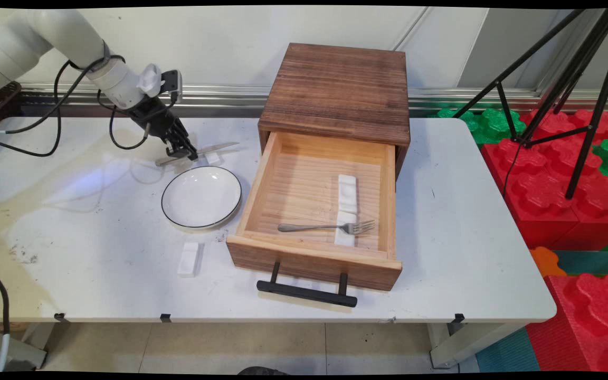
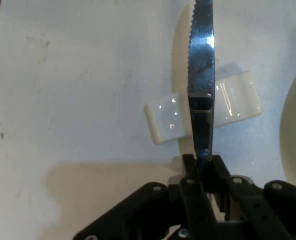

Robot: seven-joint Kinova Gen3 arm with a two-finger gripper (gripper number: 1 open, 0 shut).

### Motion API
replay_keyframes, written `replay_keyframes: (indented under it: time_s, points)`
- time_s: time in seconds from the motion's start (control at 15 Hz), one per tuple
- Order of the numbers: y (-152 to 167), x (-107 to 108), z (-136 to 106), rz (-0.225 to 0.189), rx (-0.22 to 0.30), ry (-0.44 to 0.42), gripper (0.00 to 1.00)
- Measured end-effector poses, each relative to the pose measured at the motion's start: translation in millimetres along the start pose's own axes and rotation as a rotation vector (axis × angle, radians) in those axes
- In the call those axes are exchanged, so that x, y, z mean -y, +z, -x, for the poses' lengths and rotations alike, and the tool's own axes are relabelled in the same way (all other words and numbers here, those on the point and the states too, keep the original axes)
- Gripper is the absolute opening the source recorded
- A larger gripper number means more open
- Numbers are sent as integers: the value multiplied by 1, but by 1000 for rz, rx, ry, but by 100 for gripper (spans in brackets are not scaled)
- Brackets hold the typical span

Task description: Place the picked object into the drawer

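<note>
1. At the far left of the table, just beyond the plate, your gripper is clamped on the handle of a table knife; the fingers pinch it from both sides.
2. You can see the knife lying across a small white rest, its serrated blade pointing right toward the wooden drawer box.
3. You should expect the knife to feel light, stiff and slick, being polished metal; judging by that, a hold on the handle close to the blade looks steadier than one on the blade.
4. Nearer you, the white plate has a dark rim; another white rest lies near of it.
5. Right of the plate, the open drawer holds a fork across a third rest.
</note>
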Motion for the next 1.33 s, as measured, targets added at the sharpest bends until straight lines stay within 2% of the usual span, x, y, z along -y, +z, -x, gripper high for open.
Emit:
replay_keyframes:
  time_s: [0.4, 0.8, 1.07, 1.33]
  points:
    - [-13, 0, -6, -9, -30, 12, 0]
    - [-39, -3, -14, -23, -69, 26, 0]
    - [-67, -9, -18, -31, -100, 30, 0]
    - [-104, -24, -26, -23, -139, 47, 0]
